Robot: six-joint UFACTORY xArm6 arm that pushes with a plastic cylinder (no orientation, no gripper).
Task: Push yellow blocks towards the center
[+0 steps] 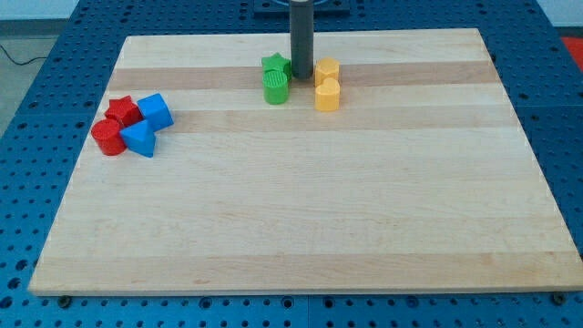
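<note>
Wooden board point(301, 210), my tip point(301, 75) just left of two yellow blocks point(327, 84) (perhaps touching), no fingers

Likely a lab: blue perforated bench point(547, 55), wooden board point(301, 219).

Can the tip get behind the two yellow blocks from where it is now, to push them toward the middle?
Probably yes. My tip sits between the green blocks and the yellow blocks, just left of the yellow pair, with bare board beyond them.

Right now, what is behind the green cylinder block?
Behind the green cylinder, toward the view's top, a green star block touches it; its lower part is covered. My tip stands beside them.
</note>
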